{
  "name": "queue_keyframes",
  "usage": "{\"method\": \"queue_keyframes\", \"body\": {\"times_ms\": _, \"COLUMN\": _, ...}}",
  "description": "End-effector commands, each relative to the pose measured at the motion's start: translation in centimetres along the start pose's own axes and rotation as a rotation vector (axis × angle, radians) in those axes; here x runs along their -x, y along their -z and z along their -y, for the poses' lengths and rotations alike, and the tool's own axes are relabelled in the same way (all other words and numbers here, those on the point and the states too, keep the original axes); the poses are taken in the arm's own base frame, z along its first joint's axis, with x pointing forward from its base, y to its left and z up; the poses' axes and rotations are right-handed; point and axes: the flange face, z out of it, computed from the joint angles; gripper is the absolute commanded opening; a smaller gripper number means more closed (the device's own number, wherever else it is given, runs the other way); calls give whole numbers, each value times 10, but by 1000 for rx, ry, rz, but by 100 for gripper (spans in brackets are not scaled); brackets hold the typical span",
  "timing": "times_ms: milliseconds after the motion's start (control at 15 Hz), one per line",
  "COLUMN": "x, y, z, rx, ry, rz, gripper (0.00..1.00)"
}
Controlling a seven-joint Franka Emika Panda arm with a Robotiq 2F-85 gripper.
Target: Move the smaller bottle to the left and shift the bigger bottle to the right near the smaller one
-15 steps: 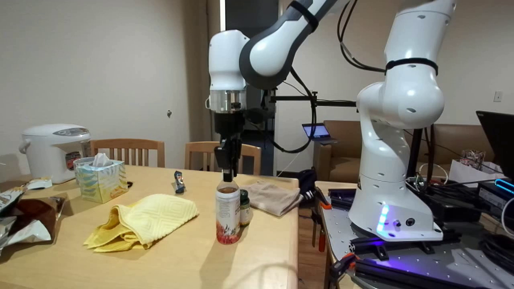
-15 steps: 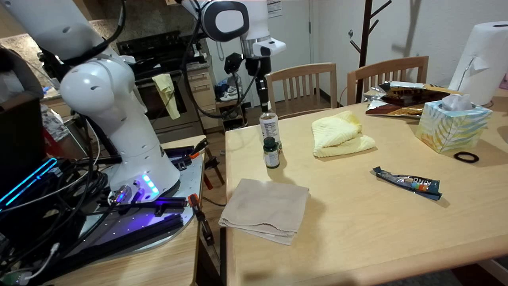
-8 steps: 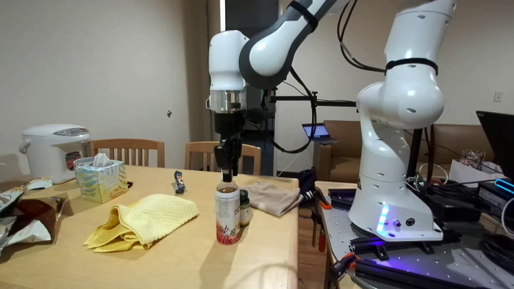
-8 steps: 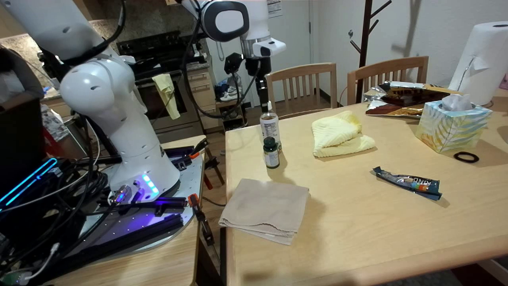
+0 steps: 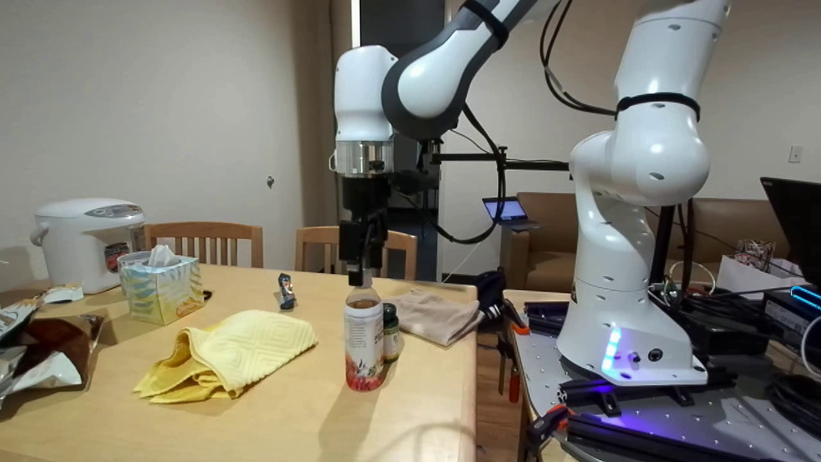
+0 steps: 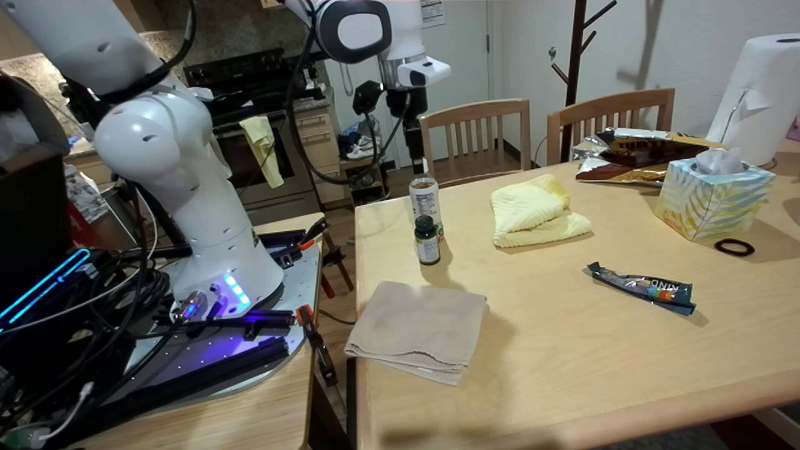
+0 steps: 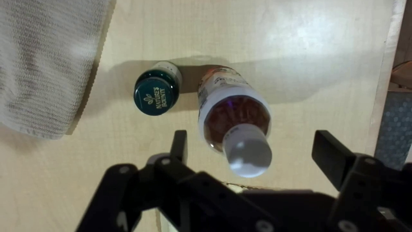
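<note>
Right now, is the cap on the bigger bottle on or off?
On: the wrist view shows the white cap sitting atop the bigger bottle. How tightly it's screwed down, I can't tell.

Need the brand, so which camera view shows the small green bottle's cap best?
The wrist view: it looks down on the small green bottle, so its cap reads Nature's Bounty. Both exterior views show the cap small and mostly side-on, without readable lettering.

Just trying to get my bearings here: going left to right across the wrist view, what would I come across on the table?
Beige cloth → smaller bottle with a dark green lid → bigger bottle with a white cap → table's edge.
</note>
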Motion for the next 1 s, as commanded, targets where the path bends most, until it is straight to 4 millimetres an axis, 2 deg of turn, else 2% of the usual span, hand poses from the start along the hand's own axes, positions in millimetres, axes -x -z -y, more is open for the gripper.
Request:
{"method": "queue_keyframes", "body": {"times_ms": 0, "x": 3, "y": 22, "z": -4, "rx": -11, "ry": 0, "rz": -45, "gripper": 100}}
{"method": "queue_keyframes", "body": {"times_ms": 267, "x": 4, "y": 46, "z": -3, "rx": -17, "ry": 13, "rz": -127, "gripper": 100}}
{"method": "queue_keyframes", "body": {"times_ms": 533, "x": 5, "y": 62, "z": -8, "rx": -38, "ry": 15, "rz": -214, "gripper": 100}}
{"method": "queue_keyframes", "body": {"times_ms": 733, "x": 8, "y": 62, "z": -17, "rx": -64, "ry": 11, "rz": -270, "gripper": 100}}
{"method": "queue_keyframes", "body": {"times_ms": 800, "x": 0, "y": 63, "z": -6, "rx": -50, "ry": -4, "rz": -227, "gripper": 100}}
{"method": "queue_keyframes", "body": {"times_ms": 933, "x": 2, "y": 61, "z": -12, "rx": -54, "ry": -8, "rz": -244, "gripper": 100}}
